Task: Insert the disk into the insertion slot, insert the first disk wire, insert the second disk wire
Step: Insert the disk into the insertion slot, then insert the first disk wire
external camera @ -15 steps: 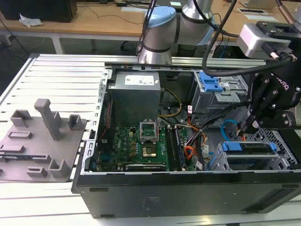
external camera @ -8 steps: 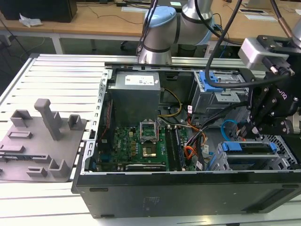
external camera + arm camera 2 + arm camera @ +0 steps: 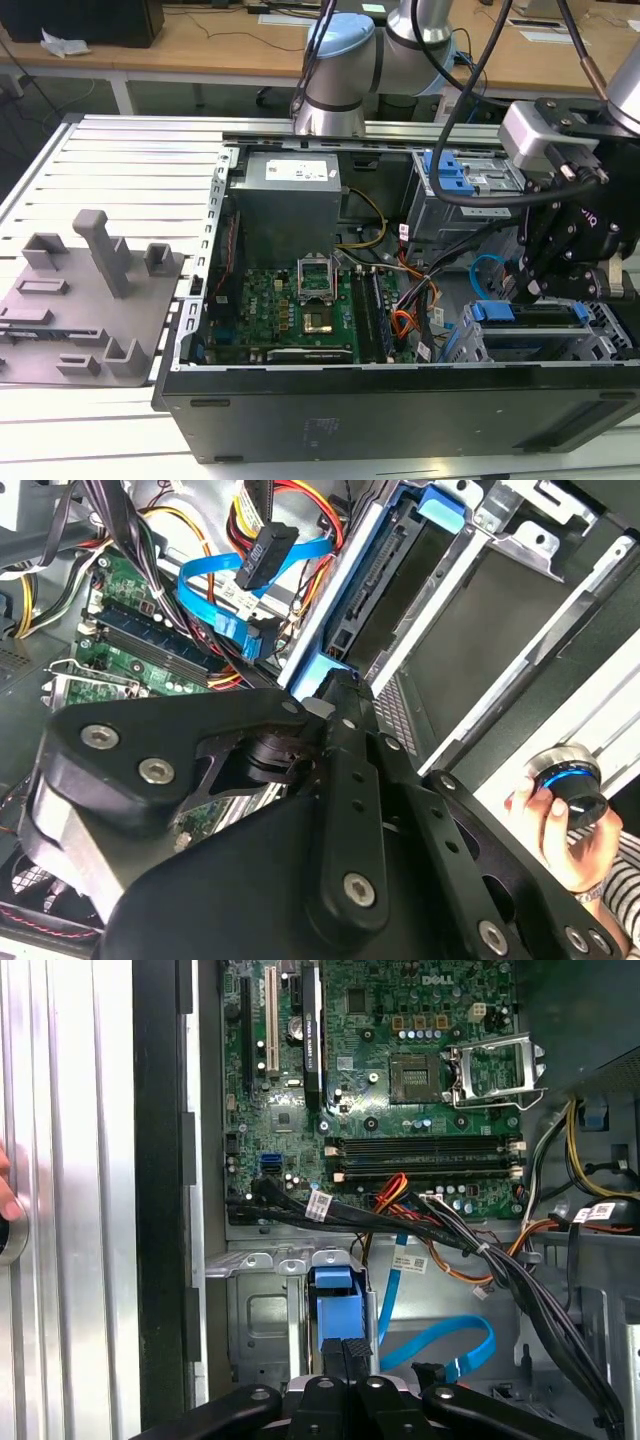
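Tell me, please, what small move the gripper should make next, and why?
Probably a gentle push on the disk to seat it in the insertion slot: the gripper sits at its blue carrier end, and the second disk wire lies loose beside the slot, unplugged.

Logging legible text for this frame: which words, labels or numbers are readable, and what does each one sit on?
Nothing can be quoted with certainty.
White label on the power supply: print too small to read.
White cable tags: print too small.
Component markings on the motherboard: too small.
White lettering on the black plug: too small.
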Available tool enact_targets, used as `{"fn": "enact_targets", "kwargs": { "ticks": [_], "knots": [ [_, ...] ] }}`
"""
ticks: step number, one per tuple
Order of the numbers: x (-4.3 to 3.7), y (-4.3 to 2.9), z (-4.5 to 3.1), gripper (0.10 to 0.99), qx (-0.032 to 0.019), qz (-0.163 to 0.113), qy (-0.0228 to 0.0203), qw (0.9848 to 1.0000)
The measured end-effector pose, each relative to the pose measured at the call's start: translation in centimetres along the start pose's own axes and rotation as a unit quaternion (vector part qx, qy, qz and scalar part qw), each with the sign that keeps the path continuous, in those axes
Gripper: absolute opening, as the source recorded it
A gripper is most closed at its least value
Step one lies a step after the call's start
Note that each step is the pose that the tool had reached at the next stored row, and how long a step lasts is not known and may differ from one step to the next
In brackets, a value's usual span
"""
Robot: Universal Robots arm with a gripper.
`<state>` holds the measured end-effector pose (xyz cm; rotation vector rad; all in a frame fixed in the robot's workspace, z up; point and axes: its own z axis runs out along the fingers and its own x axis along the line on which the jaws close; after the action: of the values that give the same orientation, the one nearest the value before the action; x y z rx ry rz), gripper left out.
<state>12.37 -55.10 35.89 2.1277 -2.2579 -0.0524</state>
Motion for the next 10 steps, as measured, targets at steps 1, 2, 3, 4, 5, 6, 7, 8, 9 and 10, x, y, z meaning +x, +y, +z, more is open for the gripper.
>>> {"fn": "enact_targets", "kwargs": {
  "ticks": [1,2,3,4,5,6,7,8,9,10],
  "knots": [
    [0.0,0.0,0.01,0.106,0.0,0.0,0.0,1.0],
    [0.0,0.0,0.01,0.106,0.0,0.0,0.0,1.0],
    [0.0,0.0,0.01,0.106,0.0,0.0,0.0,1.0],
    [0.0,0.0,0.02,0.106,0.0,0.0,0.0,1.0],
    [0.0,0.0,0.02,0.106,0.0,0.0,0.0,1.0],
    [0.0,0.0,0.02,0.106,0.0,0.0,0.0,1.0],
    [0.0,0.0,0.02,0.106,0.0,0.0,0.0,1.0],
    [0.0,0.0,0.02,0.106,0.0,0.0,0.0,1.0],
    [0.0,0.0,0.03,0.106,0.0,0.0,0.0,1.0],
    [0.0,0.0,0.03,0.106,0.0,0.0,0.0,1.0]
  ]
}}
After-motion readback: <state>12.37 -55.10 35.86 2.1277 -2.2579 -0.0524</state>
